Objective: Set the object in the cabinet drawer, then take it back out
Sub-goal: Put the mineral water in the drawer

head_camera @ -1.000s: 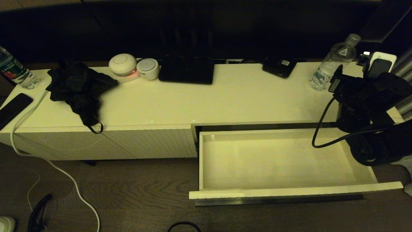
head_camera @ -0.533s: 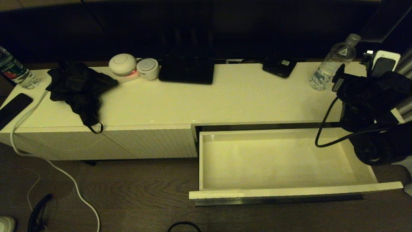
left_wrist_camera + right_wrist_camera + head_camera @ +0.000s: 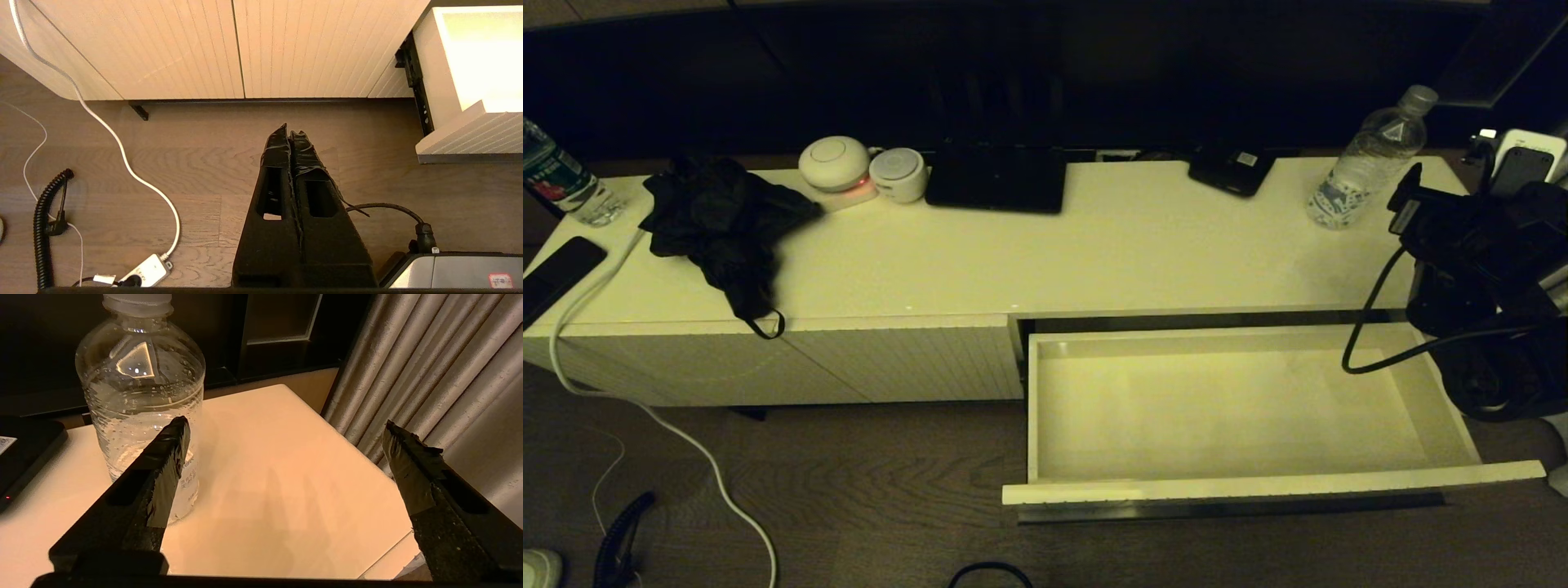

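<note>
Right gripper (image 3: 286,433): black tape-wrapped fingers (image 3: 163,465) standing wide apart, gripping nothing, black arm reaching level. Left gripper (image 3: 291,134): black tapered fingers pressing together, pointing downward, hanging idle.

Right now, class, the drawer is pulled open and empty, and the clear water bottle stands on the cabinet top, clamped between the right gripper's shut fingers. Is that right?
Not quite. The drawer is open and empty, and the clear water bottle stands on the cabinet top, but the right gripper is open and holds nothing; the bottle stands free, outside its spread fingers. The right wrist view shows it.
</note>
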Controlling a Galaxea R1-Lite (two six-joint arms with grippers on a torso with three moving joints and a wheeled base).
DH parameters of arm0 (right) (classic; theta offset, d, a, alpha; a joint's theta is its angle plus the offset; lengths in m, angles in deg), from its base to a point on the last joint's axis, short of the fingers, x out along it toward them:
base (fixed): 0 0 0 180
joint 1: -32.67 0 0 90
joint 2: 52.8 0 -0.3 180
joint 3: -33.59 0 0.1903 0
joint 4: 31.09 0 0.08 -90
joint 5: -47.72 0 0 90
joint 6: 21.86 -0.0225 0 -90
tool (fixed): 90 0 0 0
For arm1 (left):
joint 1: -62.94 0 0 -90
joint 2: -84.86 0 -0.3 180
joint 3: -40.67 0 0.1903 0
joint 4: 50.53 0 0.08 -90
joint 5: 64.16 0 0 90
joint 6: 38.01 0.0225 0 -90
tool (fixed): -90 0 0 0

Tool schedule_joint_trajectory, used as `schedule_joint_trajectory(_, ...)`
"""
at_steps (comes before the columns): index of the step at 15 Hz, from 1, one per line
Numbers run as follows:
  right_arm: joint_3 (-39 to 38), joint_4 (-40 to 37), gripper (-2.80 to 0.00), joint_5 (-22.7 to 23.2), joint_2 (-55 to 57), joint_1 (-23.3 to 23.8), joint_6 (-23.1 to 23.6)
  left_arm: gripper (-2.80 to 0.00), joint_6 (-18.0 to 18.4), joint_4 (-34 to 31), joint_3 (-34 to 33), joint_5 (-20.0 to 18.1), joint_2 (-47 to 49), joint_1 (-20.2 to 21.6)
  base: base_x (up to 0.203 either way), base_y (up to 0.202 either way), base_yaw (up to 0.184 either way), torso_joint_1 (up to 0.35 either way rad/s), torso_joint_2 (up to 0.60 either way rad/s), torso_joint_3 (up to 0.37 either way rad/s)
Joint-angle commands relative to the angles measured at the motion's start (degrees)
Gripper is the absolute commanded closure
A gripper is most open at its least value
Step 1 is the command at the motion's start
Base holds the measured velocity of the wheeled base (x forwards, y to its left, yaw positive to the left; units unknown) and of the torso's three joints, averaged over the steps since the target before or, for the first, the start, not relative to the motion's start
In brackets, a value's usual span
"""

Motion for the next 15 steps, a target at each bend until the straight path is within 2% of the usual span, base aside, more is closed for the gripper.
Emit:
schedule_joint_trajectory(1, 0.0, 0.4, -2.8, -0.1, 0.2, -0.6, -0.2, 0.0, 0.0, 0.0, -0.1, 0.0, -0.1, 0.0, 0.0, 0.0, 0.0, 0.0, 0.0, 0.0)
schedule_joint_trajectory(4, 0.8, 0.4, -2.8, 0.1, 1.0, -1.7, -1.0, 0.0, 0.0, 0.0, -0.1, 0.0, -0.1, 0.0, 0.0, 0.0, 0.0, 0.0, 0.0, 0.0)
schedule_joint_trajectory(15, 17.5, -2.3, -2.8, 1.2, 11.5, -1.6, -0.5, 0.0, 0.0, 0.0, -0.1, 0.0, -0.1, 0.0, 0.0, 0.0, 0.0, 0.0, 0.0, 0.0)
